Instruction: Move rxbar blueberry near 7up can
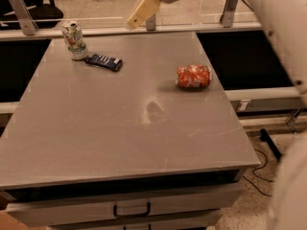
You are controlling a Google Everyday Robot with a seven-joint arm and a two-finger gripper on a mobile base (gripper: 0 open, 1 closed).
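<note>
rxbar blueberry [103,62] lies flat on the table [120,143], upper left of frame, just right of the 7up can [74,40]. Its left end sits right at the can's base; can't tell whether they touch or there's a sliver of gap.

Orientation: the long axis runs mostly left-right in frame, tilted a bit so the left end sits higher (further back) and the right end lower. The left end points at the can, the right end roughly toward the orange-red can [193,76]. That one lies on its side at centre-right, well apart from both.

gripper [141,11] is at top centre of frame, up off the surface over the table's far edge, angled down-left. It's well apart from the bar and carries nothing I can see. Whether it's released or clenched I cannot tell from this view.

Step, my read: the placement looks done. The bar is down, next to the 7up can, and the arm is clear of it, so the task is at or very near the finish.

Next move, if any: keep the arm high and away from the upper-left corner. The 7up can stands upright and the bar is light, so a low sweep there could tip one or drag the other. No regrasp looks needed.
</note>
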